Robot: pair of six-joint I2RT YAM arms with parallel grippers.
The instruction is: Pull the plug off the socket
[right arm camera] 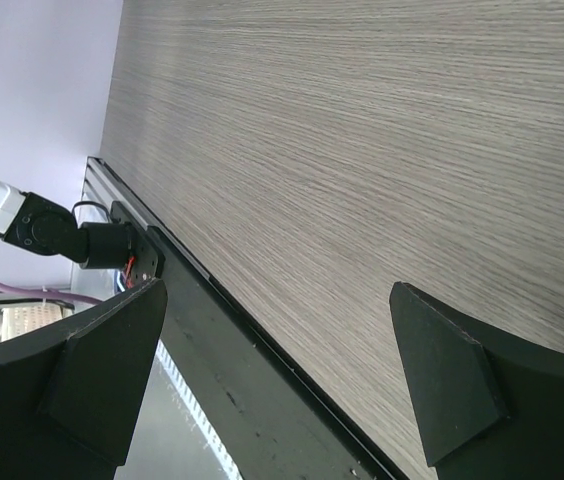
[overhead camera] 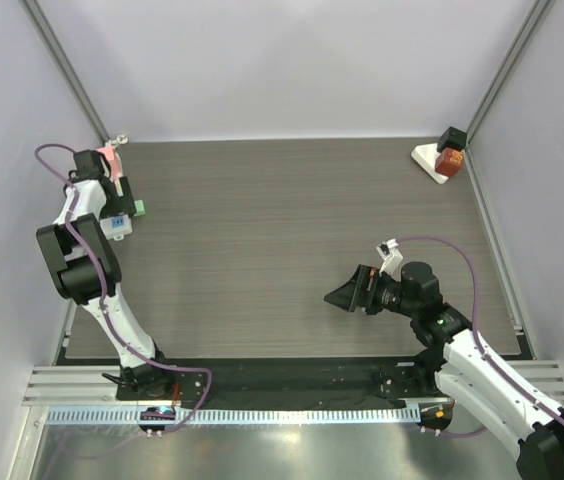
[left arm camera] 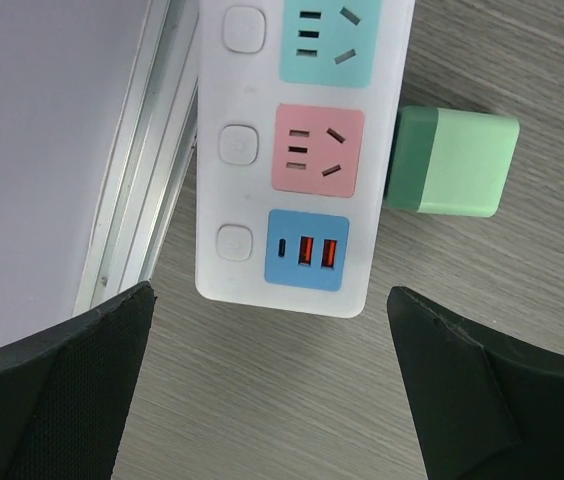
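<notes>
The grey wood-grain counter (overhead camera: 282, 250) sat between pale walls. At its far left edge lay a glossy white power strip (left arm camera: 247, 275), with a mint-green plug (left arm camera: 457, 162) seated against its side. The smooth, boxy plug looked light and rigid, and probably seated tightly. Its flat opposite faces seemed best to pinch. The left gripper (left arm camera: 272, 350) hung above it, jaws wide apart. The right gripper (right arm camera: 277, 350) gaped empty too.
</notes>
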